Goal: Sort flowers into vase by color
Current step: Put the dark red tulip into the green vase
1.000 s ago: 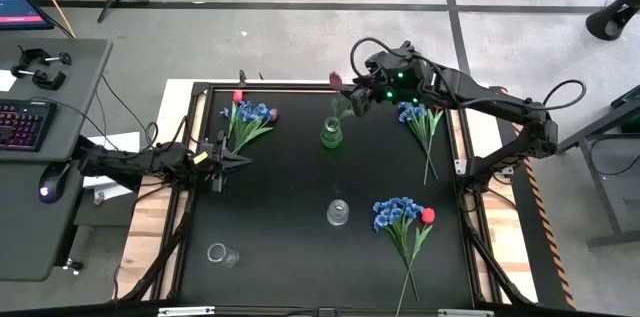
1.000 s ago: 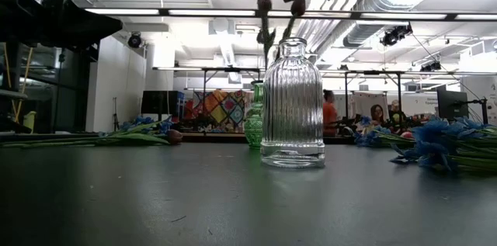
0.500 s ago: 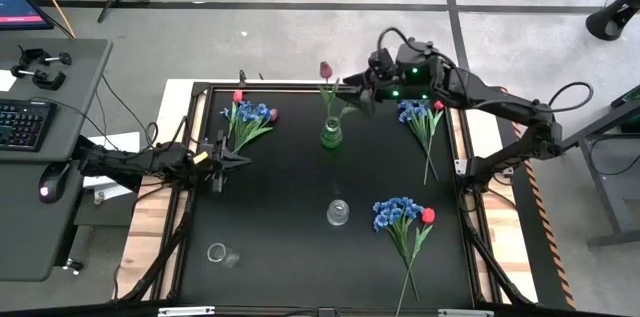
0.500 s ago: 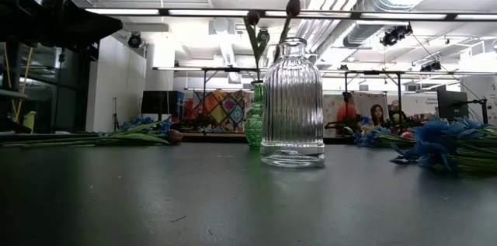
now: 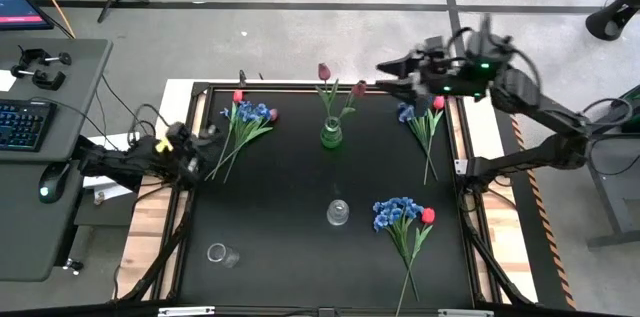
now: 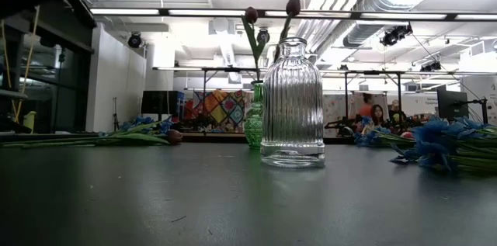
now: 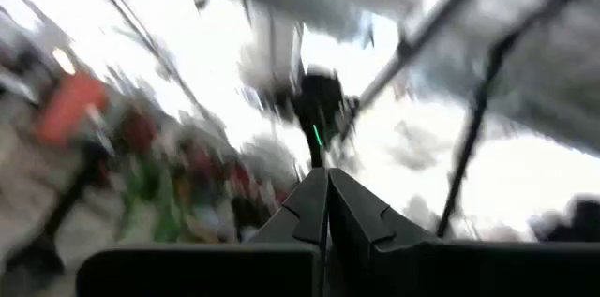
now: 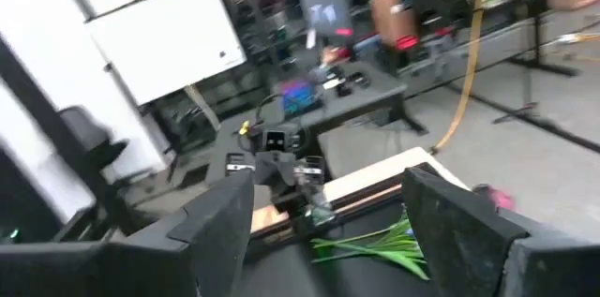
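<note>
Flowers of the darker pink-maroon kind, two tulips [image 5: 340, 87], stand in the green vase [image 5: 331, 136] near the middle of the bench's far edge, their stems leaning apart. Loose bunches lie elsewhere on the black bench [image 5: 290, 197]: blue blossoms with a red tulip by the far left corner [image 5: 245, 117], a blue cluster with a red bud by the far right corner [image 5: 420, 117], and a third blue-and-red bunch [image 5: 402, 215] towards the near right. A clear ribbed vase [image 5: 338, 213] stands at the bench's middle and a small clear glass [image 5: 219, 254] near the near left corner; both look empty.

The right tool [image 5: 400, 69] hangs above the far edge between the green vase and the right-corner bunch, its jaws wide with nothing between them. The left tool [image 7: 326, 205] is at the left edge, just outside the far-left bunch, jaws pressed together and holding nothing; its wrist view is blurred.

Judging from this, the risks lie ahead. The bunches mix colours with stems overlapping, so a pinch on one stem may drag a neighbour along or pick the wrong colour. The vase necks are narrow and the vases light; a stem lowered off-centre could catch the rim and tip the vase, and the leaning tulips could be knocked by an arm passing close over them.
</note>
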You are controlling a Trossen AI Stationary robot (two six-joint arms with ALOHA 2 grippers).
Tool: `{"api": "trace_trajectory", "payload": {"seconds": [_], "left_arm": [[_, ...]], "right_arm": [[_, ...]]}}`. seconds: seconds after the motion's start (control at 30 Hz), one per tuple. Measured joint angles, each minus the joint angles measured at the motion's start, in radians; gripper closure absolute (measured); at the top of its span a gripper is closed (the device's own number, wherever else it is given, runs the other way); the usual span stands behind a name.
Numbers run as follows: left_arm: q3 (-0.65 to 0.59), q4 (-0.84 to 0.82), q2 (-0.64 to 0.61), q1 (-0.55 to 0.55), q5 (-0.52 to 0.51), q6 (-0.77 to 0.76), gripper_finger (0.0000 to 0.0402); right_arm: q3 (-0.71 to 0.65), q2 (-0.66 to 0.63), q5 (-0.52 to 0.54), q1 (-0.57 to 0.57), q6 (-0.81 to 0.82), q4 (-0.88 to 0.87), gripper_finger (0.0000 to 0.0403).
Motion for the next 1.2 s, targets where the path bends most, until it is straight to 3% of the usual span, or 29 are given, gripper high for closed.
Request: {"api": "trace_trajectory", "payload": {"seconds": [0.1,0.17,0.27,0.43,0.63,0.77,0.9,1.2], "left_arm": [[0.009,0.088,0.0,0.0,-0.182,0.002,0.0402],[0.051,0.011,0.025,0.0,-0.245,-0.062,0.0402],[0.17,-0.187,0.139,0.001,-0.247,-0.142,0.0401],[0.434,-0.567,0.448,0.064,-0.242,-0.252,0.0389],[0.735,-1.354,0.721,0.241,-0.054,-0.445,0.0354],[0.78,-1.647,0.841,0.327,0.083,-0.525,0.0327],[0.74,-1.722,0.928,0.372,0.156,-0.558,0.0298],[0.682,-1.591,1.155,0.518,0.243,-0.393,0.0271]], "right_arm": [[0.0,-0.038,0.082,0.0,0.0,-0.055,0.0142],[0.0,-0.048,0.13,0.0,0.001,-0.087,0.0142],[0.0,-0.048,0.184,0.0,0.001,-0.115,0.0142],[0.0,-0.013,0.217,-0.004,-0.01,-0.118,0.0142],[0.0,0.038,0.22,-0.012,-0.027,-0.189,0.0142],[0.0,0.059,0.219,-0.012,-0.025,-0.27,0.0142],[0.0,0.065,0.219,-0.012,-0.027,-0.311,0.0142],[0.0,0.065,0.215,-0.012,-0.053,-0.312,0.0142]]}}
